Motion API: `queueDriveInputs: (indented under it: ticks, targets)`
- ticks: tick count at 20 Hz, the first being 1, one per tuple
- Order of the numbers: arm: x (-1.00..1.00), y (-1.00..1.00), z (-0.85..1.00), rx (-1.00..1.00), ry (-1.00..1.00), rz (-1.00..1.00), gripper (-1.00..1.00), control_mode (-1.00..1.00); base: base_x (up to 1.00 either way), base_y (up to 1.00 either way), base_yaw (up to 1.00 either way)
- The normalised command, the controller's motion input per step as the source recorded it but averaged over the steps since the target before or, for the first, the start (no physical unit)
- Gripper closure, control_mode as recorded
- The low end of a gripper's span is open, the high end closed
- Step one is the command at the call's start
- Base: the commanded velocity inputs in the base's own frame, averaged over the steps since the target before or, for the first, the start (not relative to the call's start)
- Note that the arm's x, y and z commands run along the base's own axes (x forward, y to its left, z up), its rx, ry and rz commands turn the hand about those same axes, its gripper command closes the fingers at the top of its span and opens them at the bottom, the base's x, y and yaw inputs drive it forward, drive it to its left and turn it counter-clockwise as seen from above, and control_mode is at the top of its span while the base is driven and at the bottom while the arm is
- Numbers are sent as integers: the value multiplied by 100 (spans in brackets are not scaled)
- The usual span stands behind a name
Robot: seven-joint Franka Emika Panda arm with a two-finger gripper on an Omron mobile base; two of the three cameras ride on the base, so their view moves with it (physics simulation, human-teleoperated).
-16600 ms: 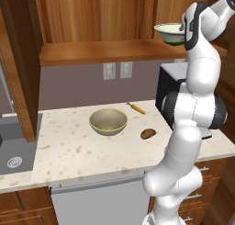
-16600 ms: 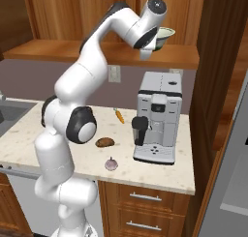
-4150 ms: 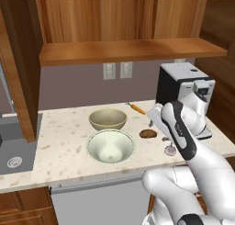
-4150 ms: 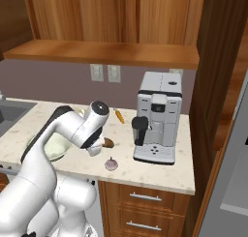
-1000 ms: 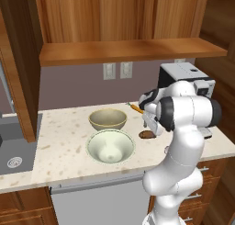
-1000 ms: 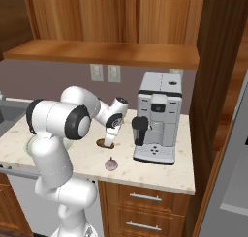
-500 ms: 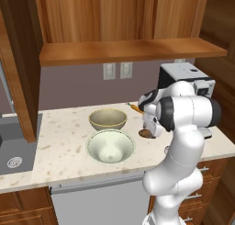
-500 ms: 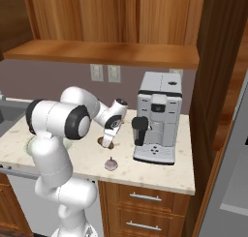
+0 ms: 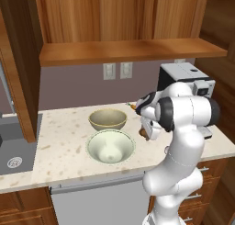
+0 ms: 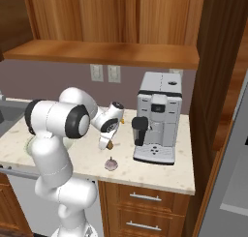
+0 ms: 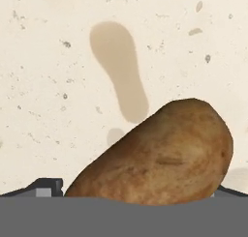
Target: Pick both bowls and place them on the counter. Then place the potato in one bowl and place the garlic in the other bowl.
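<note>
Counter [image 9: 59, 146] roomy left; claw [image 10: 105, 145] released, straddling potato [image 11: 160, 156], both bowls beside

Home kitchen, speckled stone counter [image 9: 59, 141], sink [image 9: 13, 148], coffee machine [image 10: 157, 120], wooden shelf [image 9: 128, 52]

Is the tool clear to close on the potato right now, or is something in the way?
Probably yes. The tool hangs open right over the potato, which lies alone on the counter, with the garlic off to one side.
</note>
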Motion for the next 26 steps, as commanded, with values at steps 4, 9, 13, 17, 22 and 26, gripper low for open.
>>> queueDriveInputs:
  ticks: [4, 9, 13, 17, 22, 26]
  targets:
    - [5, 0, -39, -3, -1, -5, -100, -100, 0, 0, 0]
    - [-13, 0, -37, -9, -7, -3, 100, -100, 0, 0, 0]
    - [-42, 0, -21, -7, -21, 0, 100, -100, 0, 0, 0]
    - [-46, 0, -7, -2, -30, -2, 100, -100, 0, 0, 0]
    - [-19, -1, 32, 0, -9, 0, 100, -100, 0, 0, 0]
    - [-17, 2, 64, 2, 0, 0, 100, -100, 0, 0, 0]
